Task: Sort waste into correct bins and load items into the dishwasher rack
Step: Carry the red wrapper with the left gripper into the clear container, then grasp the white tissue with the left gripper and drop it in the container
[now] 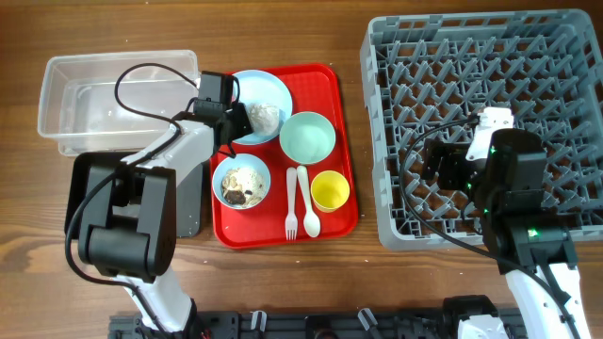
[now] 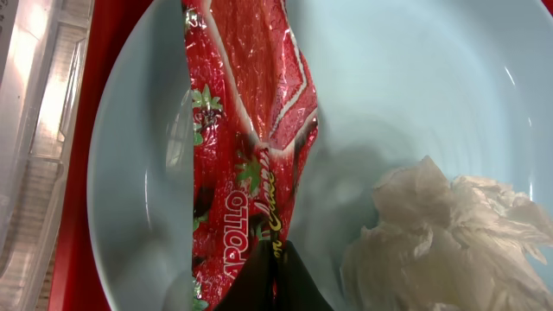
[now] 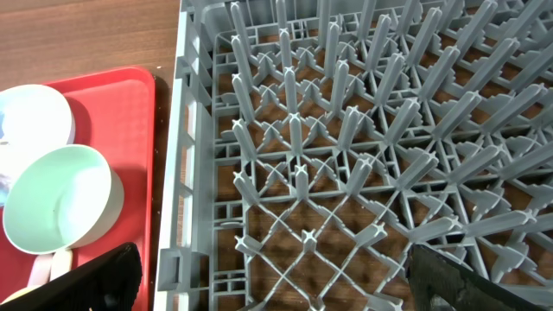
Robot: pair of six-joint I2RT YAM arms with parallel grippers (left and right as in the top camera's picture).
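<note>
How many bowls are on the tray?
2, both on the red tray: an empty mint-green bowl at its middle, a light-blue bowl with food scraps at its left edge. None looks hidden.

The red snack wrapper (image 2: 246, 130) carries "APOLLO" in capitals; the yellow script beside it cannot be read.

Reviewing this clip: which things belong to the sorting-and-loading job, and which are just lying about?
Job: wrapper, tissue, food scraps, clear tub, black tray, plate, blue bowl, green bowl, cup, fork, spoon, rack.
Lying about: red serving tray.
</note>
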